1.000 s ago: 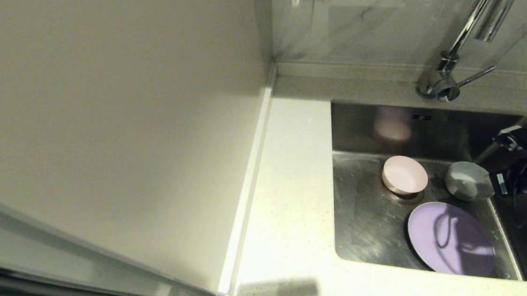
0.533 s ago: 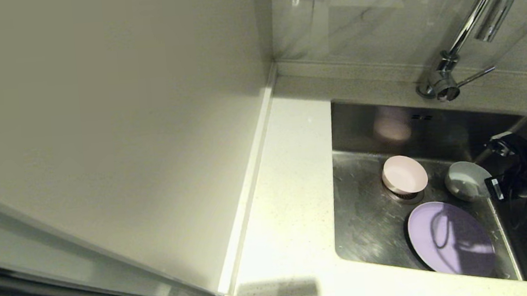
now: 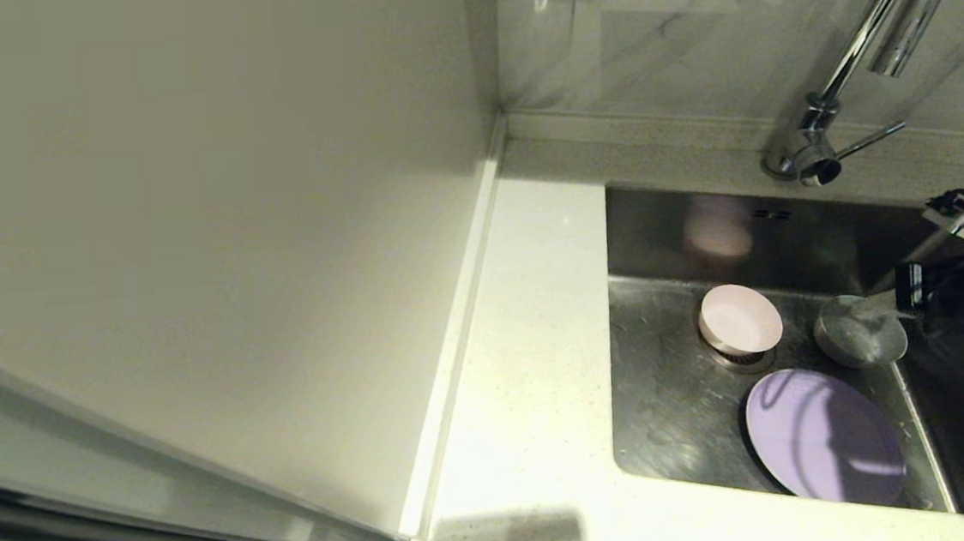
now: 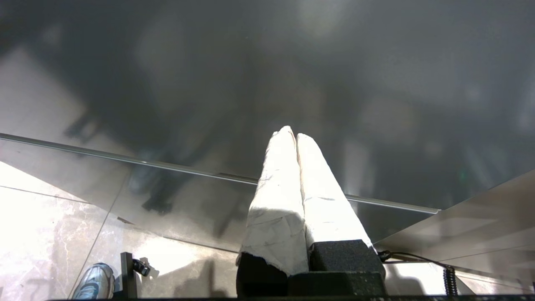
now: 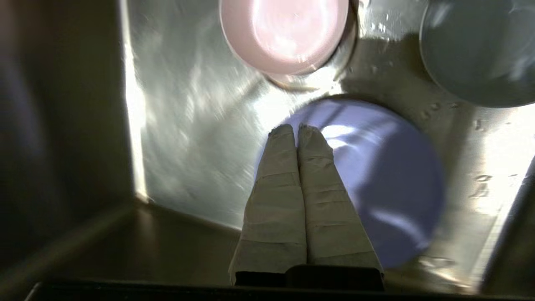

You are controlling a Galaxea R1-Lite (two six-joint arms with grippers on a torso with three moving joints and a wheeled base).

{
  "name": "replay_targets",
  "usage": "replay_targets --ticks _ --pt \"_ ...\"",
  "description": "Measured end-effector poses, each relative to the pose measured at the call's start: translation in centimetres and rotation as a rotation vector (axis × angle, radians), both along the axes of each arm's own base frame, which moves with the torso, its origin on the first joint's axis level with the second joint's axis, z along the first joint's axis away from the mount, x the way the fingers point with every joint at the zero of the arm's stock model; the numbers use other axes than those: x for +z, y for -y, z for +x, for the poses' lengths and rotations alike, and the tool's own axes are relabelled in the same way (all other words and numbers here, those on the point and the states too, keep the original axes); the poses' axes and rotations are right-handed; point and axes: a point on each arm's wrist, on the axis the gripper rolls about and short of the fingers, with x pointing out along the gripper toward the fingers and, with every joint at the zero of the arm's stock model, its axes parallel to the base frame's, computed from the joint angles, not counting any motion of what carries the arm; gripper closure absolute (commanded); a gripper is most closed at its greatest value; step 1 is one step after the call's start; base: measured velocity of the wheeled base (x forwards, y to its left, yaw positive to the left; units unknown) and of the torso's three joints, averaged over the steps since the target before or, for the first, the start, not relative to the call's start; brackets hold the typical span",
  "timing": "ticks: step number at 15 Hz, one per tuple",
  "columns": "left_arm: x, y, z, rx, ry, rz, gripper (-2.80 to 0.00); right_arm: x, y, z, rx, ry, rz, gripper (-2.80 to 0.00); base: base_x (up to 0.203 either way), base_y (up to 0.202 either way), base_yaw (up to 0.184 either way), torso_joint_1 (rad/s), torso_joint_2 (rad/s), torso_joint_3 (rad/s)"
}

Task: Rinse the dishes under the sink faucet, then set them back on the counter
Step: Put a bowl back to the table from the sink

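right gripper point(image 5: 296, 127) clenched tight, holding nothing, hovering over sink point(image 3: 675, 427), tips above lilac plate point(image 5: 388, 184). pink bowl point(image 3: 740, 320) sits on drain, blue-grey bowl point(image 3: 861, 336) just beside it toward sink's right wall. nothing on counter point(image 3: 533, 370) yet, faucet point(image 3: 877, 42) looks dry. my guess: spread jaws before dropping on a rim, go slow, steel looks wet. left gripper point(image 4: 296, 136) clenched too, parked away from sink.

Text: none can be read in any view.
Labels, brands: none legible on the faucet point(image 3: 869, 51), sink point(image 3: 675, 427) or dishes.
Numbers, signs: none legible on the counter point(image 3: 534, 387) or wall.
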Motion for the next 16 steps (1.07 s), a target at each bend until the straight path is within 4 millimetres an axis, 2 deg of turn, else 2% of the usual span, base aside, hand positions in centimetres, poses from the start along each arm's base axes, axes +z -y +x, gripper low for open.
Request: replay_targets --ticks 3,4,7,10,13,16 --pt "0.0 0.0 0.0 0.000 0.000 0.000 0.00 0.4 0.3 0.6 -0.076 -0.017 0.078 0.00 0.000 0.000 0.000 0.000 0.00 0.000" --pt "0.0 0.0 0.0 0.000 0.000 0.000 0.00 0.2 0.3 0.8 -0.084 -0.023 0.076 -2.80 0.000 0.000 0.000 0.000 0.00 0.000" --pt "0.0 0.0 0.0 0.000 0.000 0.000 0.00 -0.2 0.5 1.0 -0.095 -0.031 0.057 -2.80 0.000 0.000 0.000 0.000 0.00 0.000" --pt "0.0 0.0 0.0 0.000 0.000 0.000 0.00 -1.2 0.4 0.8 -0.032 -0.043 -0.011 -2.80 0.000 0.000 0.000 0.000 0.00 0.000" --pt "0.0 0.0 0.0 0.000 0.000 0.000 0.00 -3.2 0.6 0.3 0.110 -0.010 -0.199 -2.80 0.000 0.000 0.000 0.000 0.00 0.000" --pt "0.0 0.0 0.0 0.000 0.000 0.000 0.00 -5.2 0.5 1.3 0.184 0.101 -0.415 -2.80 0.000 0.000 0.000 0.000 0.00 0.000"
